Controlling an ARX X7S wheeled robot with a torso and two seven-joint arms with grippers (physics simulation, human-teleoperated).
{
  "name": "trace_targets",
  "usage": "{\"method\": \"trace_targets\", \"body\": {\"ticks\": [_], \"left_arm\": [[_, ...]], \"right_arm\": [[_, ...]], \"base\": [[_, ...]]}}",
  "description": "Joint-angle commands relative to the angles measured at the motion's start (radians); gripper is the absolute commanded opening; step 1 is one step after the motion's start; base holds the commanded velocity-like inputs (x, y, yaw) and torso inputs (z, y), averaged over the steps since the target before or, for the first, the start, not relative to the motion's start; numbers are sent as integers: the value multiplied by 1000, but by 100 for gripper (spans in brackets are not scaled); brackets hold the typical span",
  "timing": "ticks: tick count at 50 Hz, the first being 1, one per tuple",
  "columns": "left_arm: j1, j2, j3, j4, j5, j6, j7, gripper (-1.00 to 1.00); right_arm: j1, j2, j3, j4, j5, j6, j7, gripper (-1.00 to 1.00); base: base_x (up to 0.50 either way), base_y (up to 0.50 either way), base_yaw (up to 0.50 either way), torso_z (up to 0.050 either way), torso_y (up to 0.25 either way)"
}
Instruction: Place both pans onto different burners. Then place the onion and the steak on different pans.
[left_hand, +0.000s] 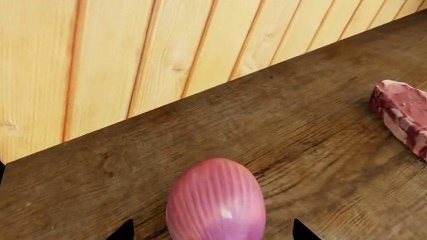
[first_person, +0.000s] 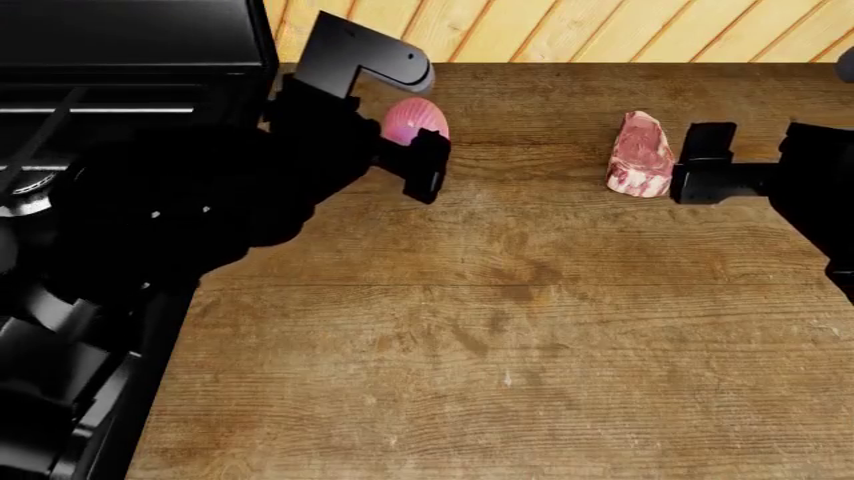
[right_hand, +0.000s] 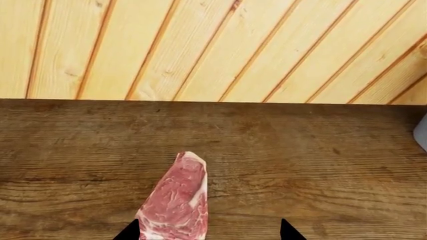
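Pinkish-purple and faintly striped, the onion (first_person: 416, 121) lies on the wooden tabletop (first_person: 534, 330) near the plank wall (first_person: 601, 30), between the spread jaws of the left gripper (first_person: 407, 120). In the left wrist view only two dark fingertips (left_hand: 122, 231) show, one on each side of the onion (left_hand: 215, 202), and whether they touch it cannot be told. The steak (first_person: 641, 155) lies well apart from the onion, just beside the right gripper (first_person: 705, 160), whose jaws stand wide. Its near end is cut off in the right wrist view. The left arm hides most of the black stove (first_person: 80, 80); part of a burner shows at the left edge, but pans cannot be made out.
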Motion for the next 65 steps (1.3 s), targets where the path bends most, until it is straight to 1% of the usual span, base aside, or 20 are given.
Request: {"method": "trace_targets", "body": {"ticks": [1,33,50,51,65], "left_arm": [[-11,27,24,-62,36,23,27,100],[-39,133,87,-296,136,124,132,100],[-39,168,112,-357,164,151,152,100],[-39,169,113,-359,165,154,152,-100],[-34,159,107,-329,158,155,137,-100]], "right_arm": [[-4,0,-2,2,-4,-6,-4,100],[-14,-3,-12,13,-24,-21,-21,100],[-25,1,-12,15,-26,-30,-26,100],[-26,1,-12,15,-26,-31,-26,100],[-33,5,-9,9,-20,-34,-21,100]], "base": [[0,0,0,0,0],[0,0,0,0,0],[0,0,0,0,0],[0,0,0,0,0],[0,0,0,0,0]]}}
